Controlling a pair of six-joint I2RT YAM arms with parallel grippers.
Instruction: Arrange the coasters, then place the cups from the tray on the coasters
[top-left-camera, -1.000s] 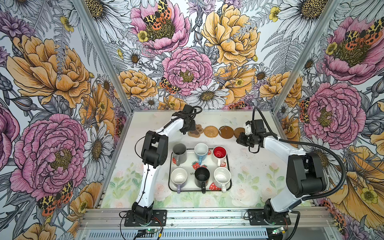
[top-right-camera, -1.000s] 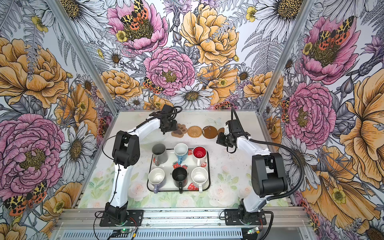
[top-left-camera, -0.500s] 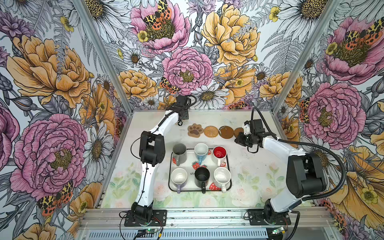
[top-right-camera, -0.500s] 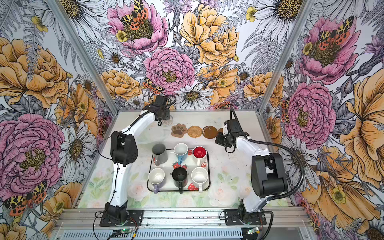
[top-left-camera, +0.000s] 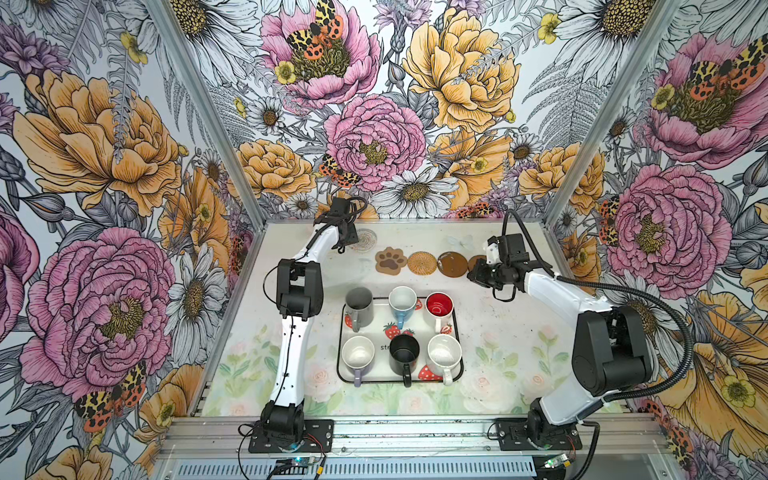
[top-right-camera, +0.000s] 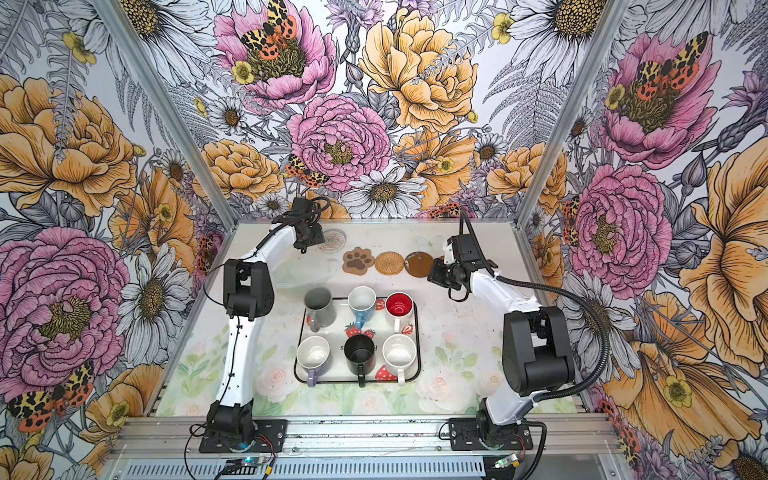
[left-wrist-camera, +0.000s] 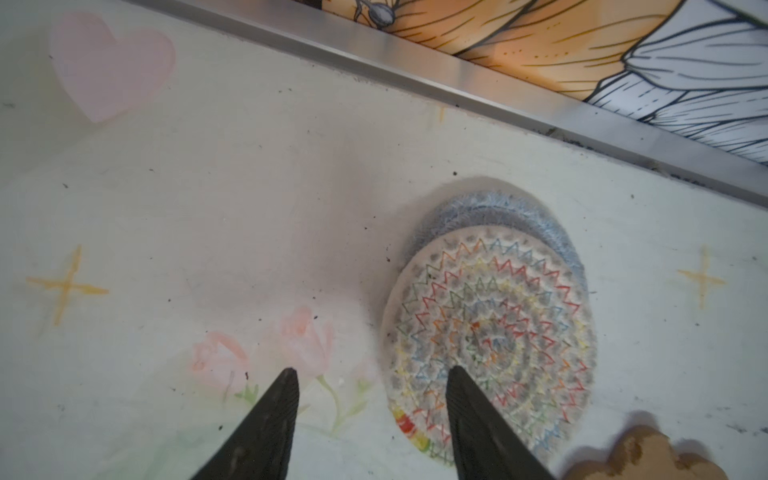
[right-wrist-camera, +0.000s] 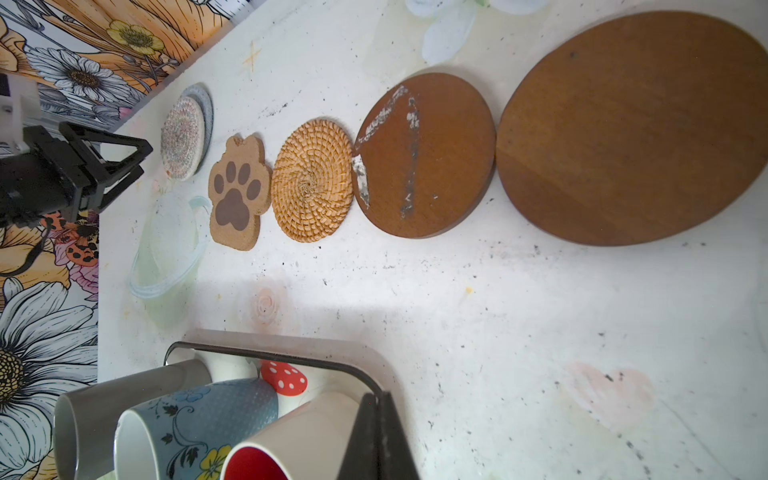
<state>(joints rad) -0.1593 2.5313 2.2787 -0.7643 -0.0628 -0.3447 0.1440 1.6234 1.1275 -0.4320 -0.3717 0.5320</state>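
Observation:
Several coasters lie in a row at the back: paw-shaped (top-left-camera: 390, 260), rattan (top-left-camera: 422, 263) and two dark brown rounds (right-wrist-camera: 424, 153) (right-wrist-camera: 631, 129). The grey-white woven coaster (left-wrist-camera: 490, 332) lies further back, overlapping a blue-grey mat (left-wrist-camera: 498, 212). My left gripper (left-wrist-camera: 370, 374) is open; one finger is over the woven coaster's edge, the other over bare table. My right gripper (right-wrist-camera: 376, 399) is shut and empty, beside the far dark brown coaster, near the tray's (top-left-camera: 379, 322) corner. The tray holds the grey (top-left-camera: 359, 305), light blue (top-left-camera: 402, 301), red-inside (top-left-camera: 439, 305), lavender (top-left-camera: 358, 355), black (top-left-camera: 404, 353) and speckled (top-left-camera: 444, 353) cups.
The metal rail of the back wall (left-wrist-camera: 415, 79) runs close behind the woven coaster. Flowered side walls enclose the table. In both top views the right gripper (top-right-camera: 440, 274) covers part of the far dark brown coaster.
My left gripper has left the paw coaster, swung back toward the wall and now stands by the woven coaster. The paw coaster lies uncovered. The right arm has hardly moved.

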